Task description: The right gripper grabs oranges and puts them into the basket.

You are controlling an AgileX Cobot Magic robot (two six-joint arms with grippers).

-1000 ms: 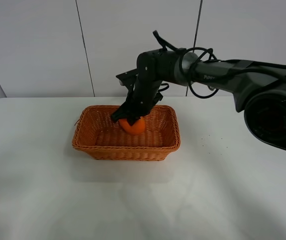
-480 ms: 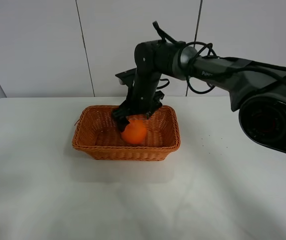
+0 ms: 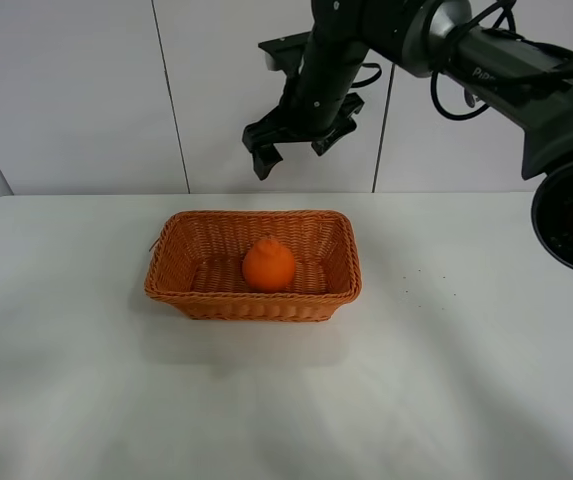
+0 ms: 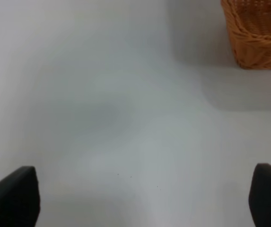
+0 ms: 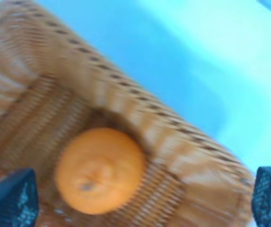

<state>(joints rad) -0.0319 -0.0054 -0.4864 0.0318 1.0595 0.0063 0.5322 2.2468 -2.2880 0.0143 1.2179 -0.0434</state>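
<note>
The orange (image 3: 268,266) sits upright inside the wicker basket (image 3: 181,285), near its middle, knobby top up. It also shows in the right wrist view (image 5: 100,170), lying on the basket floor (image 5: 26,118). My right gripper (image 3: 292,152) hangs well above the basket's far rim, open and empty; its fingertips (image 5: 7,198) show far apart at the frame's corners. My left gripper (image 4: 140,194) is open over bare table, with a corner of the basket (image 4: 258,38) in its view. The left arm is out of the exterior view.
The white table (image 3: 436,390) spreads around the basket on all sides. A white panelled wall (image 3: 76,100) stands right behind the table. The right arm (image 3: 506,70) reaches in from the upper right.
My right gripper let go of the orange in the basket, then rose high above the far rim. The orange settled upright on the basket floor.
</note>
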